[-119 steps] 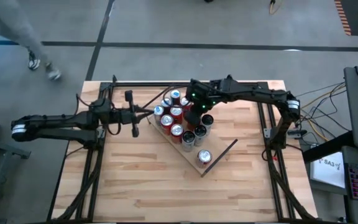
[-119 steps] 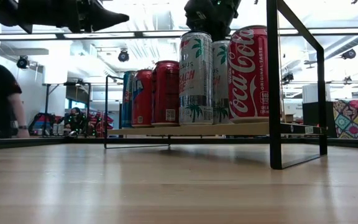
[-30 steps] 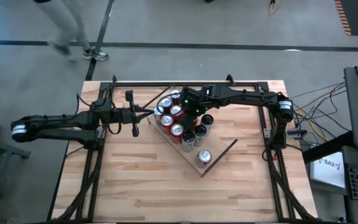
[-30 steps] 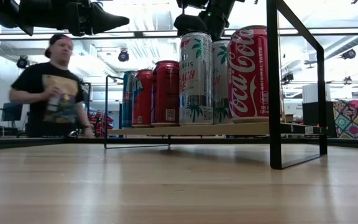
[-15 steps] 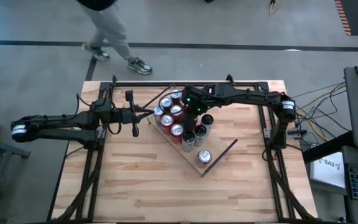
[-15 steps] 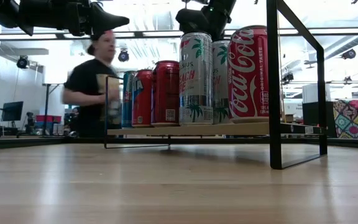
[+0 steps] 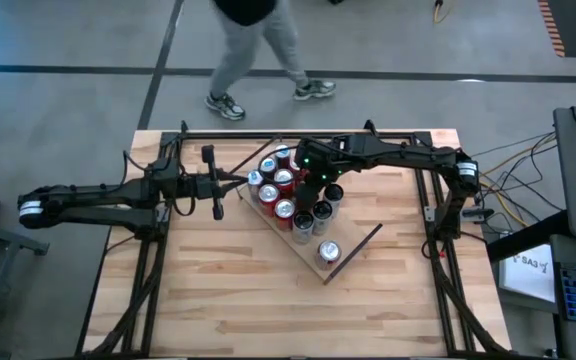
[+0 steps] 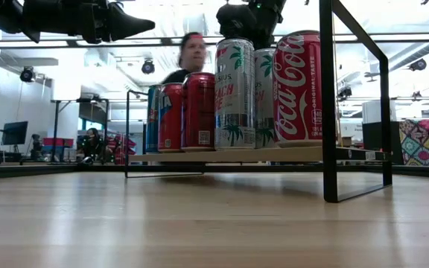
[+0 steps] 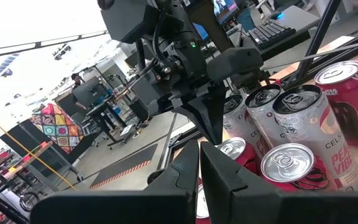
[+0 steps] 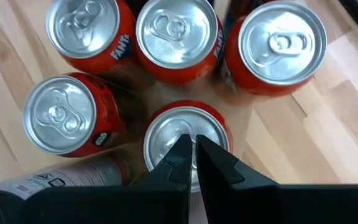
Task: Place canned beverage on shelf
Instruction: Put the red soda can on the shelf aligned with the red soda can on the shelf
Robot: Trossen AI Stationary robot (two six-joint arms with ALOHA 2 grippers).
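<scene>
Right gripper (image 10: 191,149): fingers closed, empty, hovering over a red can (image 10: 185,134), hiding part of its top.
Left gripper (image 9: 199,163): closed, empty, waiting beside the shelf (image 7: 343,250).
Cans' labels: mostly hiding one another in the low view.

Upright metal drink cans (image 7: 286,195) stand clustered on the flat light-wood shelf board (image 7: 353,245), mid-table; right gripper (image 7: 313,178) above them, left gripper (image 7: 236,181) beside.
</scene>
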